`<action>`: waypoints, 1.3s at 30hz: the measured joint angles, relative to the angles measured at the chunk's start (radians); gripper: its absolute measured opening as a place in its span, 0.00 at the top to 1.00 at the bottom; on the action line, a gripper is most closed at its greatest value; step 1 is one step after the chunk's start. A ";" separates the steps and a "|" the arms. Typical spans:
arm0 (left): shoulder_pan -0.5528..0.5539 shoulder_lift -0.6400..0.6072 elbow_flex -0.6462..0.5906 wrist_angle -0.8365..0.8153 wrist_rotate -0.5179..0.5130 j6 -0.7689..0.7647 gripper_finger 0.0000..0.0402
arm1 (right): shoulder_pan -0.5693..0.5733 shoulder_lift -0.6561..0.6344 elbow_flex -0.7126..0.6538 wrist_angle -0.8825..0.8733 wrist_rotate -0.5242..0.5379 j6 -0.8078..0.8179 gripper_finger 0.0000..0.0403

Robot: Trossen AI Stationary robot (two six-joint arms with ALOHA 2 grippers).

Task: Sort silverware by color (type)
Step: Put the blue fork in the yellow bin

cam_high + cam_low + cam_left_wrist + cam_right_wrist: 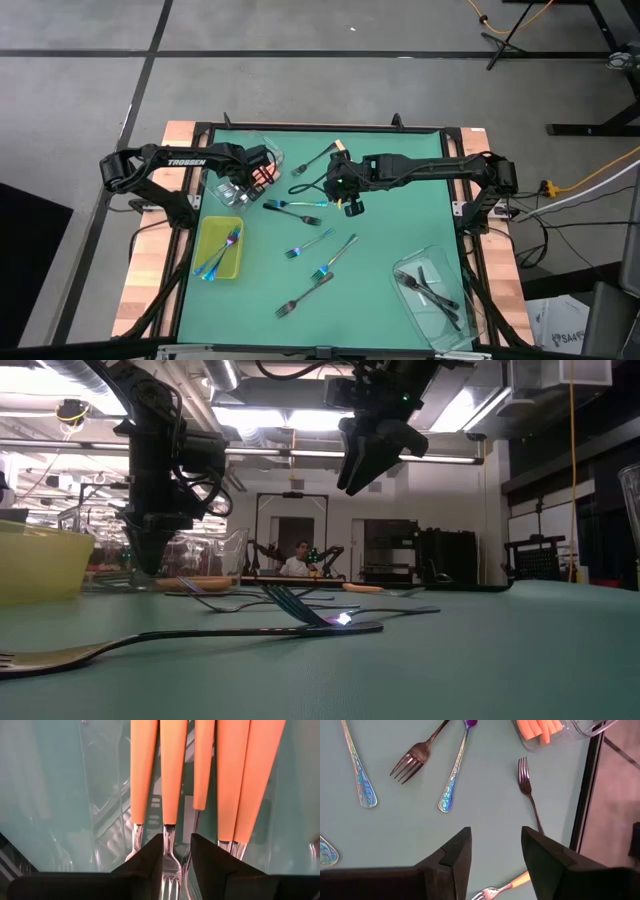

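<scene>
The left hand [240, 190] reaches down into the clear tub [262, 152] at the far left of the green surface [400, 215]. In its wrist view its two dark fingers [150, 857] stand a little apart with a silver fork neck between them, and whether they press on it cannot be told. Five orange-handled forks [172, 770] lie side by side in that tub just ahead of the fingers, handles pointing away.

The right hand [352, 207] hovers above the middle of the surface, its fingers [455, 857] partly open and holding nothing (bare green shows between them). Below and around it lie loose forks: a dark fork [415, 755] and an iridescent fork [455, 777] close together, another iridescent handle [359, 770] off to one side, and a second dark fork [527, 790] near the tub. One more orange-handled fork [330, 150] lies on the surface at the far edge beside the right arm.

Nearer the front, two iridescent forks [310, 243] and one dark fork lie scattered, two of them nearly touching. The yellow-green tray [205, 262] at the left holds iridescent forks [225, 250], and the clear tub at the front right [408, 300] holds dark forks [430, 288].
</scene>
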 joint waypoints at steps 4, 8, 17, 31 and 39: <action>0.000 0.000 0.000 0.011 -0.001 0.000 0.77 | 0.000 0.000 0.000 0.000 -0.001 0.010 0.60; -0.001 0.001 -0.001 0.040 -0.004 -0.001 0.77 | 0.000 0.000 -0.001 0.009 -0.037 0.012 0.60; -0.001 0.001 -0.001 0.069 -0.007 -0.005 0.77 | 0.000 0.006 -0.080 0.160 -0.190 0.012 0.60; -0.001 0.001 -0.001 0.075 -0.002 -0.007 0.77 | 0.000 0.142 -0.138 0.543 -0.182 0.151 0.60; -0.001 0.001 -0.001 0.076 -0.001 -0.009 0.77 | 0.000 0.258 -0.138 0.673 -0.182 0.174 0.60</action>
